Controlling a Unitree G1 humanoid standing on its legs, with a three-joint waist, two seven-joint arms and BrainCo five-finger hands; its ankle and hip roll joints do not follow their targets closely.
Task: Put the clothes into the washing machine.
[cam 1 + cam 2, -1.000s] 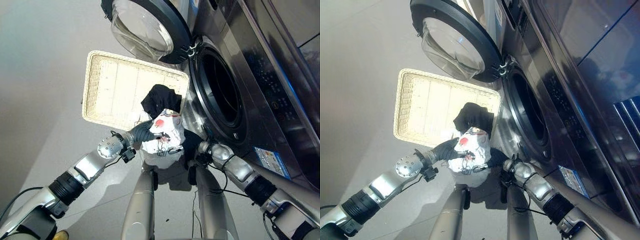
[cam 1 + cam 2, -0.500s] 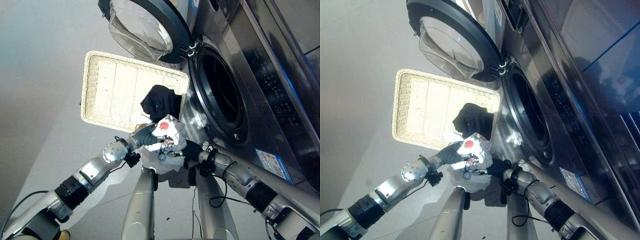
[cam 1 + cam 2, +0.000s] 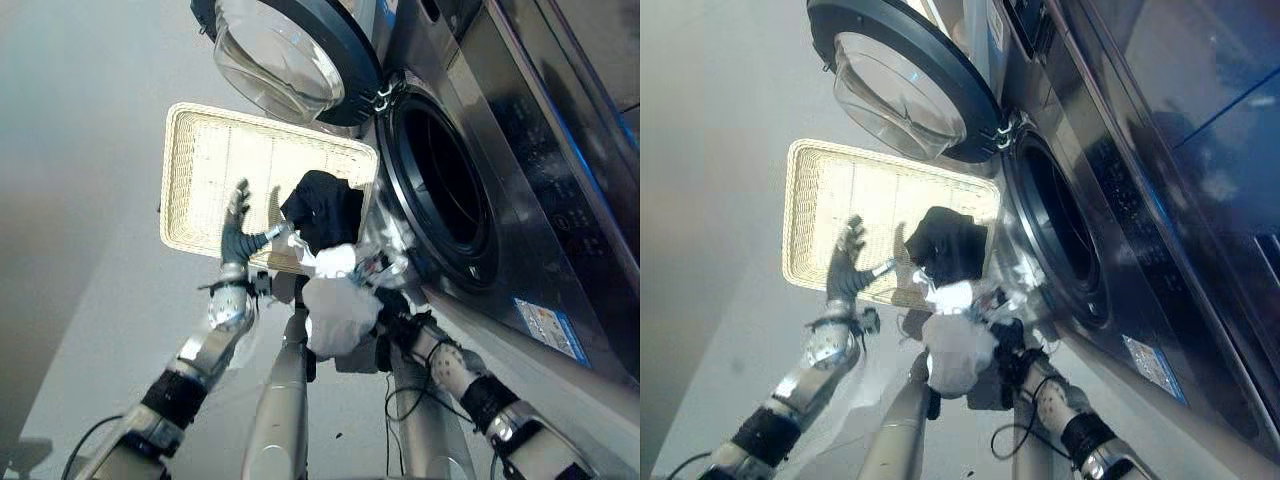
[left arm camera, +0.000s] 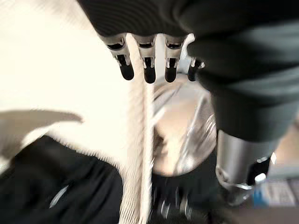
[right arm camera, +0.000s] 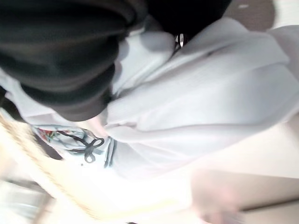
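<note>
the left hand (image 3: pixel 236 232) is released, fingers straight, over the basket (image 3: pixel 205 170); the right hand (image 3: pixel 390 305) grasps the white garment (image 3: pixel 338 312) beside the washing machine (image 3: pixel 470 170).

I can't make out my right hand (image 3: pixel 392 302) properly: the white garment (image 3: pixel 338 312) bunches over its fingers, so their grip is hidden from me. The washing machine (image 3: pixel 520 150) runs off the frame's right edge, and its drum interior (image 3: pixel 450 190) is too dark to read.

Open drum mouth (image 3: pixel 445 180), door (image 3: pixel 290 55) aside
</note>
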